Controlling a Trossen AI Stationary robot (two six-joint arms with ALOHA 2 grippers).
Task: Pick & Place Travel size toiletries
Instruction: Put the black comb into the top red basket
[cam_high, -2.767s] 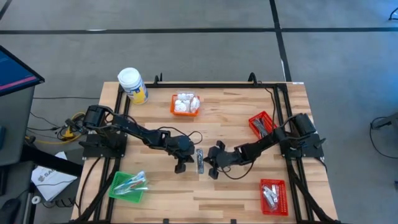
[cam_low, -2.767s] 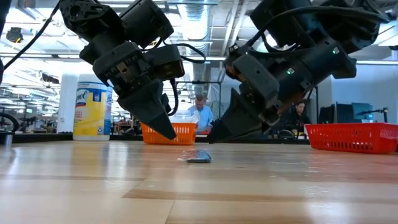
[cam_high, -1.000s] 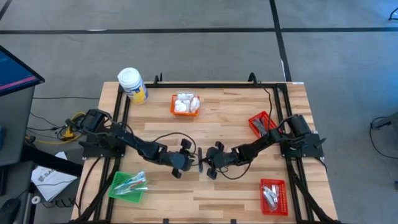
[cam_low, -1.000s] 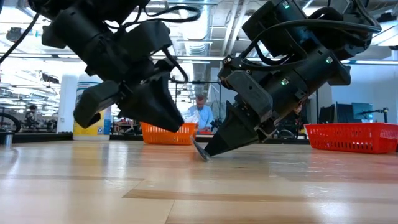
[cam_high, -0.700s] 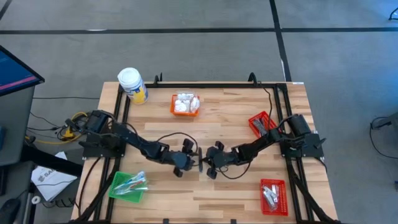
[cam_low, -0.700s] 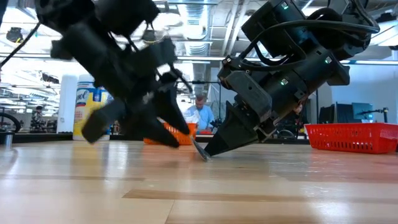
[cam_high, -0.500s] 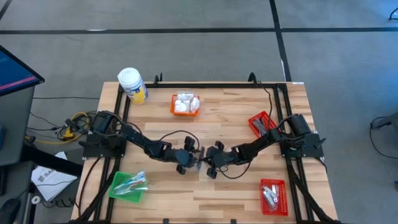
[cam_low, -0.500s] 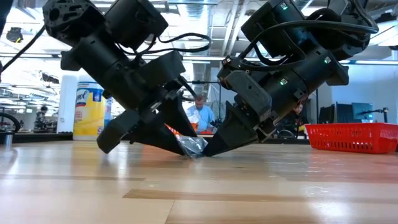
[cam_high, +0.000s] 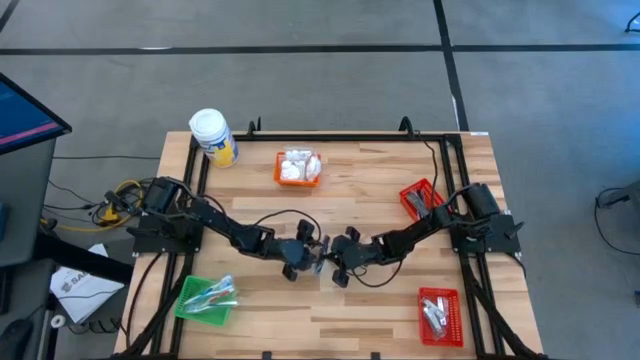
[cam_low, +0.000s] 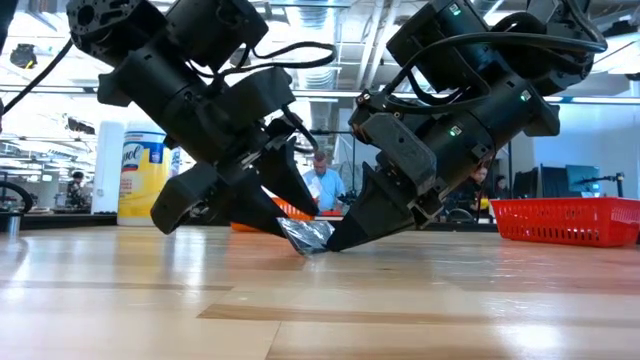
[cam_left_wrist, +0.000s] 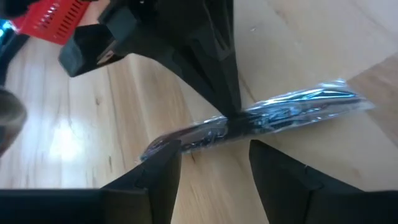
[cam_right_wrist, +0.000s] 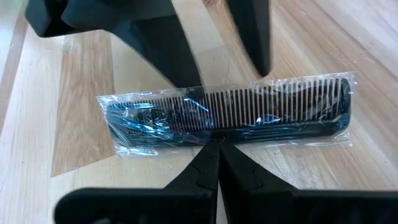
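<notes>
A: Where's the item?

B: Middle of the tabletop, a bit toward the front edge. It's a dark comb in a clear wrapper (cam_right_wrist: 227, 118). It sits between the two tools, one long edge tipped up off the wood in the low view.

A: Right tool?

B: Right tool (cam_right_wrist: 214, 144) is closed, tips pinching the comb's spine at about mid-length. It's what props the comb up.

A: Left?

B: Left tool (cam_left_wrist: 214, 146) has its fingers (cam_left_wrist: 163, 163) apart, one on each side of the comb, near the middle, right opposite the right tool. Can't see them touching the wrapper, so I'd call it open, not gripping.

A: Handling?

B: My read: very light and thin. The comb itself is stiff. The film is glossy, so probably slippery, and the loose sealed ends will just crumple if grabbed. The teeth look fine and could flex or catch on a pad.

A: So where to grip?

B: Across the solid spine near mid-length, pads on the flat faces. Avoid the teeth and the film tails. Gripping off-centre risks the comb pivoting in the grip.

A: Risk?

B: Both tools crowd the same spot. If the right lets go before the left closes, the comb drops flat, and flat on wood it's hard to get a finger under.

A: Destination?

B: Can't say for sure. There's an orange basket (cam_high: 298, 168) near the back edge, a green basket (cam_high: 208, 298) at the front-left corner, and red baskets (cam_high: 438, 314) along the right edge.
</notes>
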